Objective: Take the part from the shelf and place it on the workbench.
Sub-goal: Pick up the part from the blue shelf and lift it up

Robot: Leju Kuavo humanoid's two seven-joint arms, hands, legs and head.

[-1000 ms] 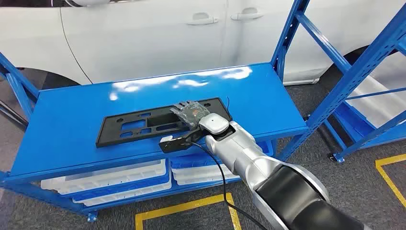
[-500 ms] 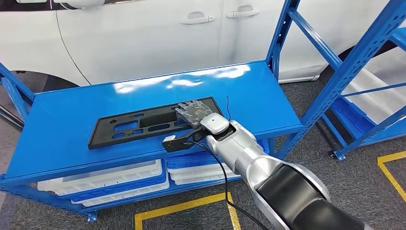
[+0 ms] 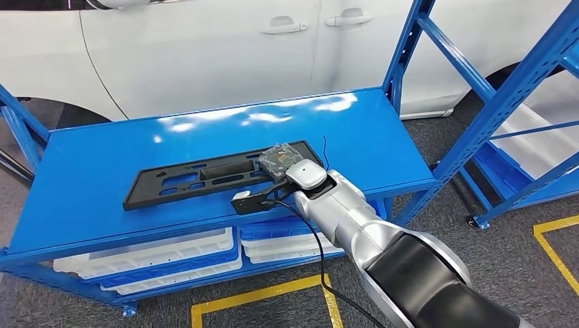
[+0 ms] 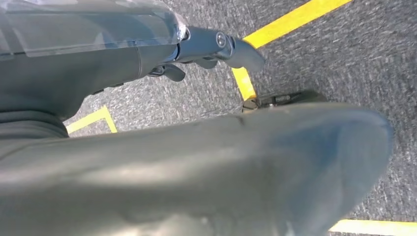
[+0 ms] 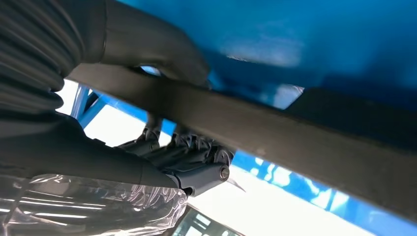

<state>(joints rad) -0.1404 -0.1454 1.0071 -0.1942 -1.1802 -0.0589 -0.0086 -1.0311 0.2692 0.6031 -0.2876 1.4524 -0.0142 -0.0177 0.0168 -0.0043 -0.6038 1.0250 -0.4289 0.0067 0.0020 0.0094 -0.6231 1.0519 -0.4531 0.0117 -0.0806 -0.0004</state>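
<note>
On the shelf point(image 3: 102, 164), part point(image 3: 205, 176) lies crosswise.

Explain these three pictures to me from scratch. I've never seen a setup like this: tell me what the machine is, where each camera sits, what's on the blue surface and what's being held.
This is a humanoid robot with two silver arms, each ending in a many-fingered hand. The head view looks forward and down from high on its body. There the right hand grips one end of a long flat black part, whose other end lies on the blue shelf top; white trays sit on the level below, and a white car stands behind.

The right wrist view, from a camera just behind that hand, shows a thumb and fingers closed around the part's edge.

The left wrist view looks down at grey floor with yellow lines; the left hand hangs there holding nothing, fingers nearly straight.
</note>
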